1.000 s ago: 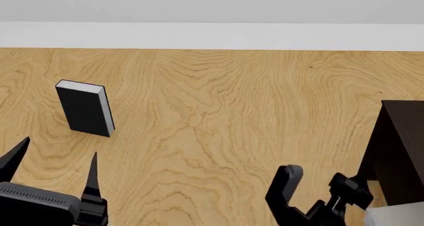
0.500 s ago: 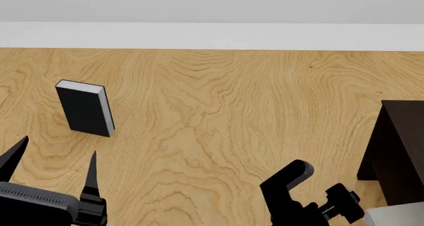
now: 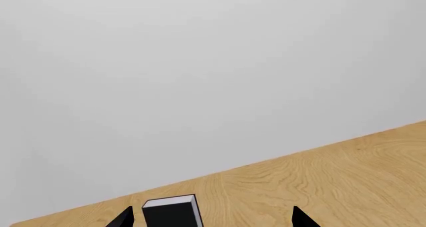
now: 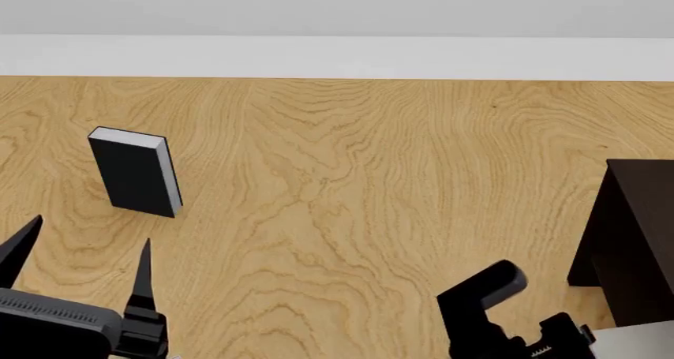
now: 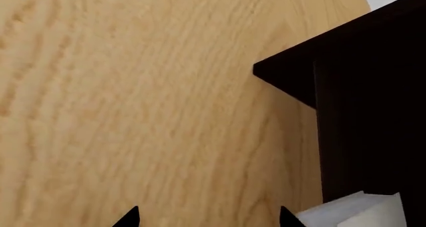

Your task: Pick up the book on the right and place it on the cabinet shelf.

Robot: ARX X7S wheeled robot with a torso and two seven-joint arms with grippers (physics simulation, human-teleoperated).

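The light grey book shows only as a pale corner at the bottom right of the head view (image 4: pixel 635 343), at the foot of the dark cabinet (image 4: pixel 632 233). In the right wrist view the book (image 5: pixel 359 211) lies against the cabinet (image 5: pixel 366 97), just beside one fingertip. My right gripper (image 4: pixel 526 312) is open and empty, low over the floor, left of the cabinet; it also shows in the right wrist view (image 5: pixel 206 219). My left gripper (image 4: pixel 79 252) is open and empty at the bottom left. The shelf board itself cannot be made out.
A black-covered book (image 4: pixel 137 173) stands upright on the wooden floor (image 4: pixel 348 177) at the left, ahead of my left gripper (image 3: pixel 213 222); it also shows in the left wrist view (image 3: pixel 171 213). A white wall (image 4: pixel 337 55) bounds the far side.
My right gripper has turned and moved lower and to the right, toward the cabinet and the grey book. The left gripper and the black book have hardly moved.
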